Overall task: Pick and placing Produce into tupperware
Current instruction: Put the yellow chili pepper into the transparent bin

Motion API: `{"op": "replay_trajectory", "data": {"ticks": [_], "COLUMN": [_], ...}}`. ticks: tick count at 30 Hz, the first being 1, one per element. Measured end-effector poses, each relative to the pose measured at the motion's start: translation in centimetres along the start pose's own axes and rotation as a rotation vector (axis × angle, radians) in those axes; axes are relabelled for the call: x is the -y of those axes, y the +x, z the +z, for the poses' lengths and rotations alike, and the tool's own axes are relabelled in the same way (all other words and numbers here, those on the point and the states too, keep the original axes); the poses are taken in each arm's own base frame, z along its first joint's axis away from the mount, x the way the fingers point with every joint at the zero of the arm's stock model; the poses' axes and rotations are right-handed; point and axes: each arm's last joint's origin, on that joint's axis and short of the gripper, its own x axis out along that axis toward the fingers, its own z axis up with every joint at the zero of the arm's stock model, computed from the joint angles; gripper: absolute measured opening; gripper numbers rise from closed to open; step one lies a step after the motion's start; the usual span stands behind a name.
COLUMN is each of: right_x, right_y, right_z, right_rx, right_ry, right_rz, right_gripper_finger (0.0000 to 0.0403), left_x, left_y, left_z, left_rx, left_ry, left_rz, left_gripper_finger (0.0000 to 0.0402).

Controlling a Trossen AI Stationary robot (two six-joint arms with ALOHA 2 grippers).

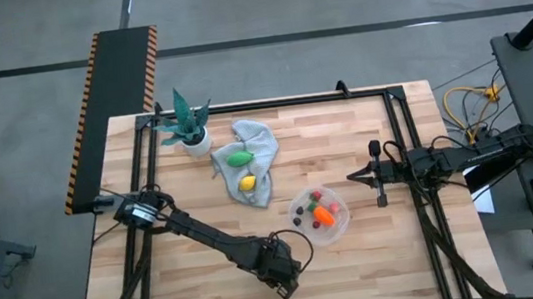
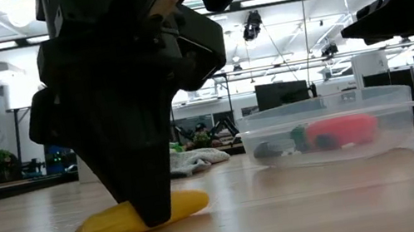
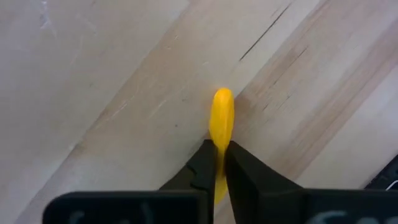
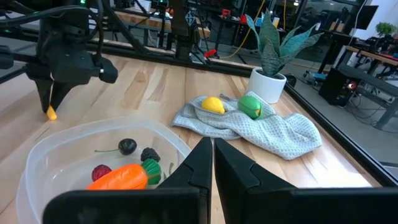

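A yellow-orange sliver (image 2: 107,224) of produce lies on the wooden table near its front edge. My left gripper (image 3: 217,157) stands over it, pointing steeply down, and is shut on it. The tupperware (image 1: 340,224), a round clear bowl, sits right of the table's middle and holds an orange carrot (image 4: 121,176) and small red and dark berries (image 4: 127,146). A yellow lemon (image 1: 247,183) and a green piece (image 1: 238,159) rest on a grey cloth (image 1: 257,140). My right gripper (image 4: 212,157) hangs shut near the table's right edge, beside the tupperware, holding nothing. My left gripper pinches the sliver near its middle (image 3: 221,134) between its two fingers, which come from above and point steeply down, lying across its length. The sliver lies on the table, its two ends (image 2: 192,203) sticking out on either side of the fingers.
A potted plant (image 1: 189,128) in a white pot stands at the far left, next to the grey cloth. Black rails (image 1: 403,154) run along the table's sides. Bare wood lies between the sliver and the tupperware.
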Motion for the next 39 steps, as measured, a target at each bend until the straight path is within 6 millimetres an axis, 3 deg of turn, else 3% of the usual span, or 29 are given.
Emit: {"op": "replay_trajectory", "data": {"ticks": [24,31,39], "right_x": [0.0,0.0,0.0], "right_y": [0.0,0.0,0.0], "right_z": [0.0,0.0,0.0], "right_rx": [-0.003,-0.003,0.0], "right_ry": [-0.001,-0.001,-0.001], "right_rz": [0.0,0.001,0.0], "right_gripper_finger": [0.0009,0.0009,0.0009], "left_x": [0.5,0.6,-0.2], "left_y": [-3.4,-6.4,-9.4], "left_z": [2.6,4.3,8.5], "left_rx": [0.07,0.186,0.349], "left_ry": [0.118,0.183,0.312], "left_rz": [-0.071,-0.092,-0.068], "left_gripper_finger": [0.0,0.0,0.0]}}
